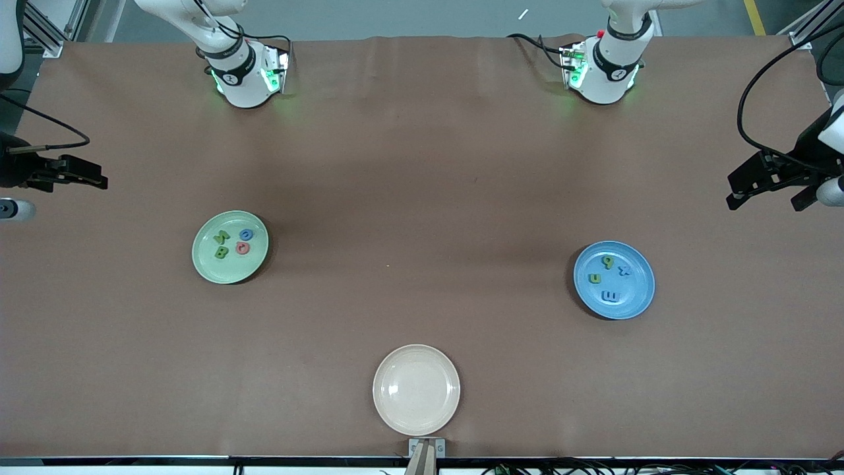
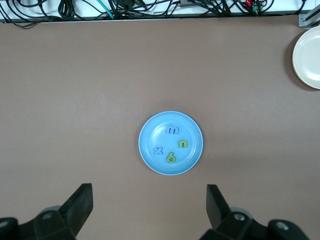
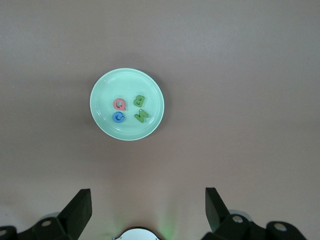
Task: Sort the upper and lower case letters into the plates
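Note:
The mint green plate (image 1: 227, 270) lies toward the right arm's end of the table and holds a pink Q (image 3: 119, 104), a blue letter (image 3: 118, 117), a green B (image 3: 140, 101) and a green N (image 3: 142, 115). Toward the left arm's end, the blue plate (image 1: 633, 297) holds a blue m (image 2: 172, 130), a green n (image 2: 183, 144), a blue x (image 2: 158, 150) and a green q (image 2: 171, 158). My right gripper (image 1: 92, 175) hangs open and empty over the table's right-arm end, looking down on the mint plate (image 3: 110, 85). My left gripper (image 1: 766, 203) hangs open and empty over the left-arm end, looking down on the blue plate (image 2: 155, 135).
A cream-white plate (image 1: 416, 369) with nothing in it sits near the table's front edge, midway between the two ends, also seen as the cream plate (image 2: 310, 50). Cables (image 2: 125, 7) run along that front edge. Both arm bases (image 1: 244, 72) stand at the table's back edge.

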Robot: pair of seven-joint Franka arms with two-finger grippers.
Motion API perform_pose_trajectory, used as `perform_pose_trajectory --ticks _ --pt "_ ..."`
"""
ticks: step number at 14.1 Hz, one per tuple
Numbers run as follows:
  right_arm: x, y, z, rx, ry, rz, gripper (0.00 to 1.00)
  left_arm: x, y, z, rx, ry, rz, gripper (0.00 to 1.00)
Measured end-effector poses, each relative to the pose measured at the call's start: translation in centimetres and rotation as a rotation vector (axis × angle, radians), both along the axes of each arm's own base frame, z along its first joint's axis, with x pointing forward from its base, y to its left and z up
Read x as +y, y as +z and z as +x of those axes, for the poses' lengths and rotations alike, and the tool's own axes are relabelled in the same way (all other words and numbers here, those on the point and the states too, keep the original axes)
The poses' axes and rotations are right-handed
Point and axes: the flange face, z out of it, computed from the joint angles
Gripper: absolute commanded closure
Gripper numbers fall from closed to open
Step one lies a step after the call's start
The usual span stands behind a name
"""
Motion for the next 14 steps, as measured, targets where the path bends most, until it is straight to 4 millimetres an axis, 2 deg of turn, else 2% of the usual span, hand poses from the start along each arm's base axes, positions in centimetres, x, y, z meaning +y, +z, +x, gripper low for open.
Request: perform_pose_trajectory --ticks 4,10,14 --pt "0.0 0.8 0.9 -0.023 0.001 -0.004 0.0 1.1 0.5 -0.5 0.016 0.019 0.002 0.0" --pt "0.4 2.2 0.5 -0.009 0.006 -0.001 0.0 0.6 1.3 -1.4 0.023 0.011 0.004 0.0" --pt "-1.1 2.2 0.0 0.013 -0.022 -0.001 0.0 0.6 1.1 -1.5 0.04 0.011 0.005 0.0"
